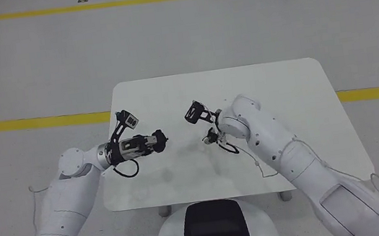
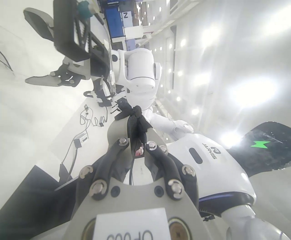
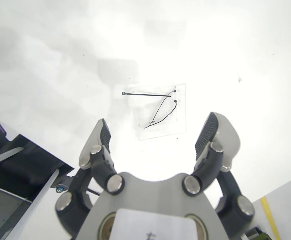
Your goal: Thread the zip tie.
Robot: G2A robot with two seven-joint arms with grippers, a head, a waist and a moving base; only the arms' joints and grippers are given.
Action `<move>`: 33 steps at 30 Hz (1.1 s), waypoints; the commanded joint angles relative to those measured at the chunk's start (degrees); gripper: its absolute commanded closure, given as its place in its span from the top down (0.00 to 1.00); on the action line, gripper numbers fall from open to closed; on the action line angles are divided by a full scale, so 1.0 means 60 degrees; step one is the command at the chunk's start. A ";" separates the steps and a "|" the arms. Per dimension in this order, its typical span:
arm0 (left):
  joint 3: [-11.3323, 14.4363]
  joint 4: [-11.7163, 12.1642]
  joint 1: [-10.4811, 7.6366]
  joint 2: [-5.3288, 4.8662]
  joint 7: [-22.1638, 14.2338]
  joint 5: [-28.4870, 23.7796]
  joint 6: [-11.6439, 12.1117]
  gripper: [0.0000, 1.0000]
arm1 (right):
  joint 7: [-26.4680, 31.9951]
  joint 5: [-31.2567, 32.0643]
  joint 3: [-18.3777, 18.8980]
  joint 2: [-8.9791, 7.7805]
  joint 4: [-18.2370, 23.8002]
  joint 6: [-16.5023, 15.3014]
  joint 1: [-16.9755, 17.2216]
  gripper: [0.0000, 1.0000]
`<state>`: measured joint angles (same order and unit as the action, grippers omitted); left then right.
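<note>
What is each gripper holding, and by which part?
Right gripper is open, holding nothing. Left gripper is shut on a small black bunched thing at its fingertips; which part cannot be told.

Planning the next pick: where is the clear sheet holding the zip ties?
In the right wrist view the clear sheet lies on the table, just ahead of the right gripper and its open jaws, three black zip ties on it.

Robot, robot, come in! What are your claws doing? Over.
Right claw open above the table. Left claw shut, something black at its tip. Three zip ties loose on clear sheet, none looped. Nothing covering them.
</note>
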<state>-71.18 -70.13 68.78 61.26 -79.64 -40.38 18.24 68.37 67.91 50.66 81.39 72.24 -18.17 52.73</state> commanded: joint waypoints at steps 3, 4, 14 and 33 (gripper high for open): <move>0.0000 0.0000 0.0000 0.0000 0.0000 0.0000 0.0000 0.00 | 0.1298 -0.1384 0.0231 0.0021 0.0046 -0.0030 -0.0290 1.00; 0.0000 0.0000 0.0000 0.0000 0.0000 0.0000 0.0000 0.00 | 0.1568 -0.1583 0.0194 0.0053 0.0050 0.0037 -0.0489 1.00; 0.0000 0.0000 0.0000 0.0000 0.0000 0.0000 0.0000 0.00 | 0.1878 -0.2279 -0.1286 0.0364 -0.1550 0.1578 -0.2011 1.00; 0.0000 0.0000 0.0000 0.0000 0.0000 0.0000 0.0000 0.00 | 0.1878 -0.2344 -0.1432 0.0397 -0.1831 0.1903 -0.2182 1.00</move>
<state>-71.18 -70.13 68.78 61.26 -79.64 -40.38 18.24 79.64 53.85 42.07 83.78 61.25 -6.75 39.64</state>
